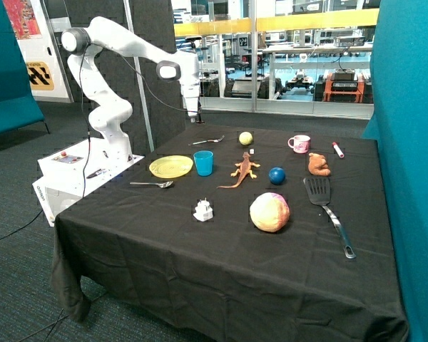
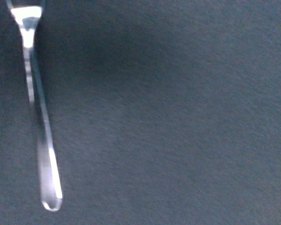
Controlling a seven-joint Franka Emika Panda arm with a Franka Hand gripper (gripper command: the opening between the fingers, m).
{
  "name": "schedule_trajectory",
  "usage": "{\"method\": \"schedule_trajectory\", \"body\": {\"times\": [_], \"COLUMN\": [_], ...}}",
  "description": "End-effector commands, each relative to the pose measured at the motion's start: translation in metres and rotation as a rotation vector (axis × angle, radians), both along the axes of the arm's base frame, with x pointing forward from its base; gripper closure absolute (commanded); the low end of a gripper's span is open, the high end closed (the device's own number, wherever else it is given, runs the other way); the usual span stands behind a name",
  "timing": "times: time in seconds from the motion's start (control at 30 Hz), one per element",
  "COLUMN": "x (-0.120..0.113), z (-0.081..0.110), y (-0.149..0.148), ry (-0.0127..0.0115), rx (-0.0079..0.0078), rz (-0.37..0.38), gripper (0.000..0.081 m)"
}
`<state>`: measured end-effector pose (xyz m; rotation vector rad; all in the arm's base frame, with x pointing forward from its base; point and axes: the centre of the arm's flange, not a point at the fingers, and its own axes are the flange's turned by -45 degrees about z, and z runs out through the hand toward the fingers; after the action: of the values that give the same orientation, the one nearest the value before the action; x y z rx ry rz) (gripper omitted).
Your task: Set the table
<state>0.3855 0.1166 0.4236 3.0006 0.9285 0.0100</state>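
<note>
Fork [image 1: 208, 140] is what the arm seems to be going for here, lying flat on the black tablecloth [image 1: 221, 271] near the far edge, behind the yellow plate [image 1: 170, 167] and blue cup [image 1: 203, 162] and off to one side of the yellow ball [image 1: 245, 137]. The gripper [image 1: 193, 118] hangs above the cloth just beside the handle end, not touching anything. Honestly can't tell whether the fingers are open or closed, since the wrist view doesn't show them at all.

Handling guess: it's thin polished metal, so light, stiff and pretty slippery. It also sits very low on the cloth, so the fingers would have to come right down to the fabric to get under the edges. I'd pinch it across the narrow shaft somewhere around the middle, where it balances, instead of at the rounded tip.

Looks-wise, the wrist view shows the fork [image 2: 40, 117] as a slim, shiny silver handle with a rounded end that widens toward the head, with bright glare along it. The tines are cut off at the frame edge.

As for the rest of the setting, 1 spoon [image 1: 153, 184] is already next to the plate, with the cup close by on the plate's other side. So the fork looks like the missing piece.
</note>
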Motion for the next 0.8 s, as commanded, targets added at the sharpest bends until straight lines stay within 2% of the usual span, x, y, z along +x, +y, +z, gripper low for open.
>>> {"method": "schedule_trajectory", "body": {"times": [0.0,0.13,0.23,0.4,0.67,0.77], "x": [-0.006,-0.009,-0.008,-0.005,-0.022,-0.027], "z": [0.004,0.006,0.008,0.008,-0.007,-0.014], "y": [0.044,0.063,0.075,0.085,0.097,0.098], "ry": [0.0062,0.0062,0.0062,0.0062,0.0061,0.0061], "rx": [-0.0015,-0.0016,-0.0016,-0.0016,-0.0018,-0.0018], "rz": [0.071,0.097,0.101,0.104,0.139,0.142], "gripper": [0.0368,0.0360,0.0315,0.0314,0.0339,0.0325]}}
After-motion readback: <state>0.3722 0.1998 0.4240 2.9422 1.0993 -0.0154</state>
